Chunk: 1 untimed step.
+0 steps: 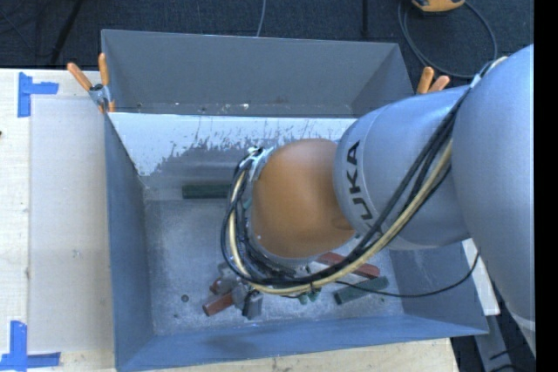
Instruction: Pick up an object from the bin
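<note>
My gripper (243,294) reaches down near the bin's front, just below the arm's orange cover, which hides most of it. It sits over a small cluster of loose pieces. A reddish-brown block (217,304) lies right at its left side. A small green piece (306,298) and a dark green strip (357,293) lie to its right. A red bar (347,264) pokes out from under the cover further right. Whether anything is in the gripper is hidden.
A dark green bar (205,192) lies apart on the bin floor toward the back left. The arm and its cables cover the bin's middle and right. Bare floor shows at the left and along the front wall.
</note>
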Each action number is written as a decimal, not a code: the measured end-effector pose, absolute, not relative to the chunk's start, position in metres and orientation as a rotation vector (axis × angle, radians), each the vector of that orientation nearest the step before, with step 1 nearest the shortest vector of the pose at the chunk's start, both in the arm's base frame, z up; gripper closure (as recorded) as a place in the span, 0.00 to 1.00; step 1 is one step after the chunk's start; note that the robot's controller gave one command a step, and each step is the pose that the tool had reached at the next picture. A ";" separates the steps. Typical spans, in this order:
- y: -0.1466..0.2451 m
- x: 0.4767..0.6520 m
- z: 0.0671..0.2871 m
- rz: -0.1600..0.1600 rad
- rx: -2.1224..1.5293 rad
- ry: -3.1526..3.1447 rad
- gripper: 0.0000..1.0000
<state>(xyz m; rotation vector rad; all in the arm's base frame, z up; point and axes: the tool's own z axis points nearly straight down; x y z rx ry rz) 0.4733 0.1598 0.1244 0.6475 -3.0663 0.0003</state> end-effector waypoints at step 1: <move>0.208 0.480 0.105 -0.001 0.591 -3.095 1.00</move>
